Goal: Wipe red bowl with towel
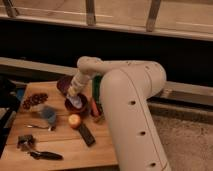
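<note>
My arm reaches down from the right over the wooden table (60,149), and my gripper (74,96) is lowered into the red bowl (84,108), which sits near the middle of the tabletop. A pale, bluish-white towel (75,103) lies bunched inside the bowl, right under the gripper's tip and touching it. Whether I am actually clamping the towel or only pressing on it, I cannot tell, since the tip is buried in the cloth.

Just behind the red bowl stands a darker purple bowl (64,84). A round orange fruit (74,120) rests just in front of the red bowl, with a flat black bar (86,135), perhaps a remote, lying beside it toward the table's front edge. To the left are a blue-grey cup (49,116) and a heap of dark reddish pieces (35,100). A black-handled tool (46,155) lies near the front left corner.
</note>
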`<move>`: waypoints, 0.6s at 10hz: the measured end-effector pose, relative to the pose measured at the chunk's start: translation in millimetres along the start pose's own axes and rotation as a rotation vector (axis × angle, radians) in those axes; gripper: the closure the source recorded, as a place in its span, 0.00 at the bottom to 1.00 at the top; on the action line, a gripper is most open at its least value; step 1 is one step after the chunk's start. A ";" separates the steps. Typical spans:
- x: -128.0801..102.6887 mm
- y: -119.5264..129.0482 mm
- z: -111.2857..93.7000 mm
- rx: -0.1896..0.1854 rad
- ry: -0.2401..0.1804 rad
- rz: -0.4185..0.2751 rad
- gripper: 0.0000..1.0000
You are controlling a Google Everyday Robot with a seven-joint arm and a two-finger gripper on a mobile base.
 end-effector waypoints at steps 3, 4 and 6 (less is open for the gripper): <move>26.7 14.9 -7.9 -0.045 0.058 -0.022 1.00; 37.3 10.6 -18.2 -0.037 0.065 -0.013 1.00; 43.2 -10.3 -36.6 -0.005 0.062 0.009 1.00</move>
